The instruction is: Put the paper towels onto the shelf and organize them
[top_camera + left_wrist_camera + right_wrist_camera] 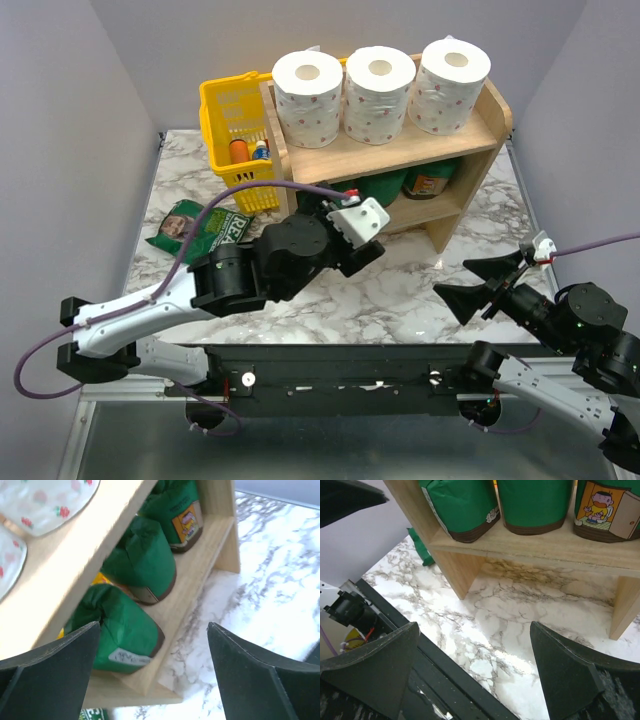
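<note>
Paper towels (379,95), white and dotted, line the shelf's (420,148) top tier in the overhead view; right gripper (452,277) gapes empty. Left wrist: left gripper (152,655) spread wide, holding nothing, facing green-wrapped rolls (142,562) on the lower tier. Right wrist: those rolls look light, squashy and slick-wrapped, so I'd grasp them gently across the middle
</note>
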`<action>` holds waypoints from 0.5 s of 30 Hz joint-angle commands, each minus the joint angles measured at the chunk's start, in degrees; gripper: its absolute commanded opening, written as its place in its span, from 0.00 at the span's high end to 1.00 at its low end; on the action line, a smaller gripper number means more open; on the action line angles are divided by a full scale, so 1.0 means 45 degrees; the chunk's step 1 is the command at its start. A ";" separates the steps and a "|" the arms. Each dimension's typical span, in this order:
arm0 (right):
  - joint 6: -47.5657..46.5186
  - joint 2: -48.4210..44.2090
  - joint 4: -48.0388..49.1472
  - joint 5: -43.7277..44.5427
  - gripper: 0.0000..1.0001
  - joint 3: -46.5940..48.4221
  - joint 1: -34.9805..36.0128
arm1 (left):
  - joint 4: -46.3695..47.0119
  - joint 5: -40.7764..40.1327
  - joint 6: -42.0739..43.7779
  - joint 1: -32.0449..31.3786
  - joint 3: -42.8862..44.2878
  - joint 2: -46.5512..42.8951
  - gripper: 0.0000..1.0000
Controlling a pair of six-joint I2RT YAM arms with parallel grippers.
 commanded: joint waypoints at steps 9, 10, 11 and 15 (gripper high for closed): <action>0.0606 -0.0216 -0.0122 -0.0178 0.00 0.0008 0.0080 | -0.0079 -0.0465 0.0757 0.0191 -0.2069 0.0694 0.59; 0.0606 -0.0138 -0.0141 -0.0159 0.00 0.0068 0.0061 | -0.0099 -0.0565 0.0796 0.0327 -0.2050 0.0892 0.59; 0.0606 -0.0099 -0.0141 -0.0159 0.00 0.0126 0.0080 | -0.0118 -0.0662 0.0777 0.0502 -0.2030 0.1048 0.59; 0.0548 -0.0040 -0.0161 -0.0256 0.00 0.0322 0.0061 | 0.0426 -0.1715 0.1146 0.1167 -0.2205 0.1401 0.60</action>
